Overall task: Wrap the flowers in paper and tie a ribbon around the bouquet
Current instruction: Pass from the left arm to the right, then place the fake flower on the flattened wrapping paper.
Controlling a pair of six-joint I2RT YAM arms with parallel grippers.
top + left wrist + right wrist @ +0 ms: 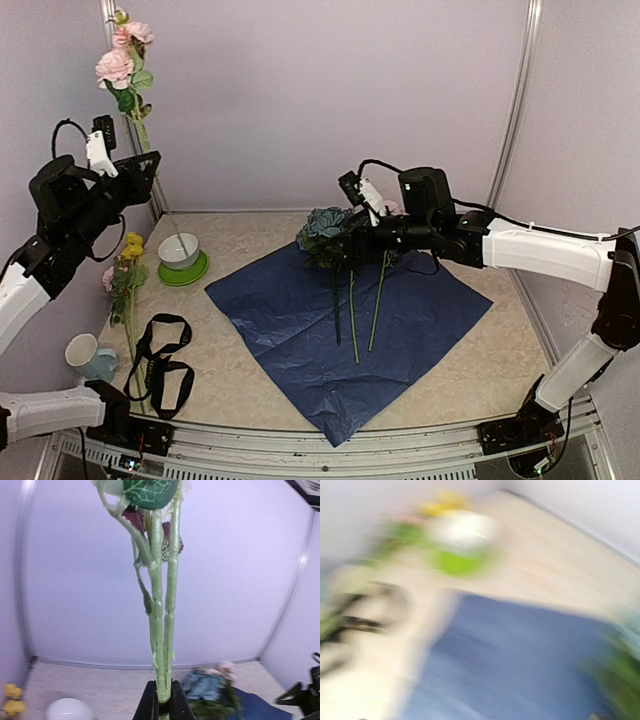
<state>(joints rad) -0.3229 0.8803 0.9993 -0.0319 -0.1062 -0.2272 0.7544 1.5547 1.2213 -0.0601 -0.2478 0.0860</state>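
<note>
Left gripper (pixel 163 700) clamped on pink rose stems (pixel 162 630), raised near table's (pixel 480 370) left edge. Right gripper (pixel 352 235) spread wide over paper's (pixel 300 310) far corner, holding nothing visible. No legible writing.

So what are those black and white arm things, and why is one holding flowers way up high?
They are two robot arms with pinching fingers. One picture looks down from above; the other two come from small cameras on each wrist. The left gripper is shut on pink rose stems, lifted high. The right gripper hangs over the blue paper, where hydrangea stems lie; its own picture is blurred. Also on the table: yellow flowers, a black ribbon, a white bowl on a green saucer, and a cup.
</note>
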